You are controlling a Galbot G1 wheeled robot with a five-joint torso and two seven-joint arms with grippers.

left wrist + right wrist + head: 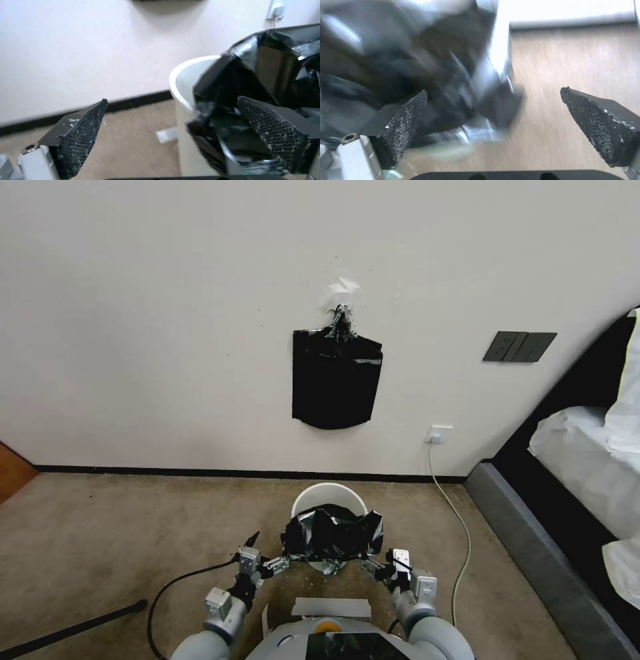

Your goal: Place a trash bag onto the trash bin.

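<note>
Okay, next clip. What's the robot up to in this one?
The robot faces a cream-white trash bin standing on the carpet by the wall. A crumpled black trash bag is draped over the bin's near rim; the far rim is bare. Both grippers are open at the bag's lower corners: the left gripper on one side, the right gripper on the other, neither pinching the film. A flat black pack hangs on the wall above.

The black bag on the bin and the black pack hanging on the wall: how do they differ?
The trash bag is crumpled and glossy, draped over the trash bin; the black pack hangs flat and smooth on the wall. The bag sits between two open claws; the pack hangs untouched. Both are black plastic.
</note>
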